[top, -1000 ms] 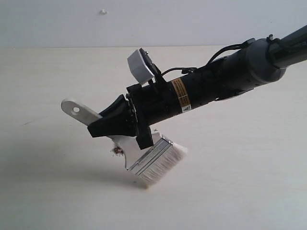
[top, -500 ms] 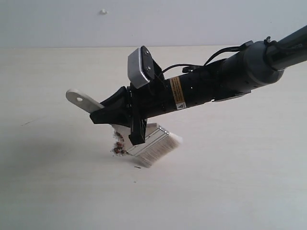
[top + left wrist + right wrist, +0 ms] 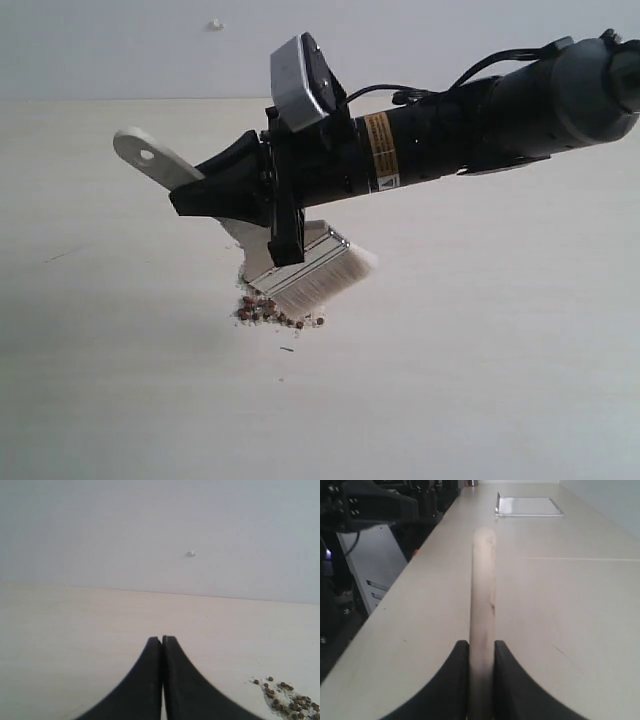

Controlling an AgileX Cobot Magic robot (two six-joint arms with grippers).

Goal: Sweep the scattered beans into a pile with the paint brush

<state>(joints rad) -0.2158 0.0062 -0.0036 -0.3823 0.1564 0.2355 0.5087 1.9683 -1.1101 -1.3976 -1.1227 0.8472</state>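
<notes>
My right gripper [image 3: 186, 203] reaches in from the upper right and is shut on the wooden handle of the paint brush [image 3: 300, 265]. The brush is tilted, with its cream bristles [image 3: 322, 280] low and its holed handle end [image 3: 140, 152] high on the left. Close under the bristle tips lies the pile [image 3: 270, 312] of reddish-brown beans and whitish crumbs. In the right wrist view the handle [image 3: 482, 580] runs out from between the fingers of the right gripper [image 3: 481, 645]. My left gripper [image 3: 161, 639] is shut and holds nothing, and the beans [image 3: 287, 696] lie to one side of it.
The pale table [image 3: 480, 380] meets a light wall that carries a small white speck [image 3: 214, 23]. The right wrist view shows a flat clear tray [image 3: 527, 505] far along the table, and the table's edge [image 3: 410, 565] with dark equipment beyond it.
The right arm has lifted and turned the brush upward. The bristles have come off the table and uncovered the gathered beans. The handle end has risen.
</notes>
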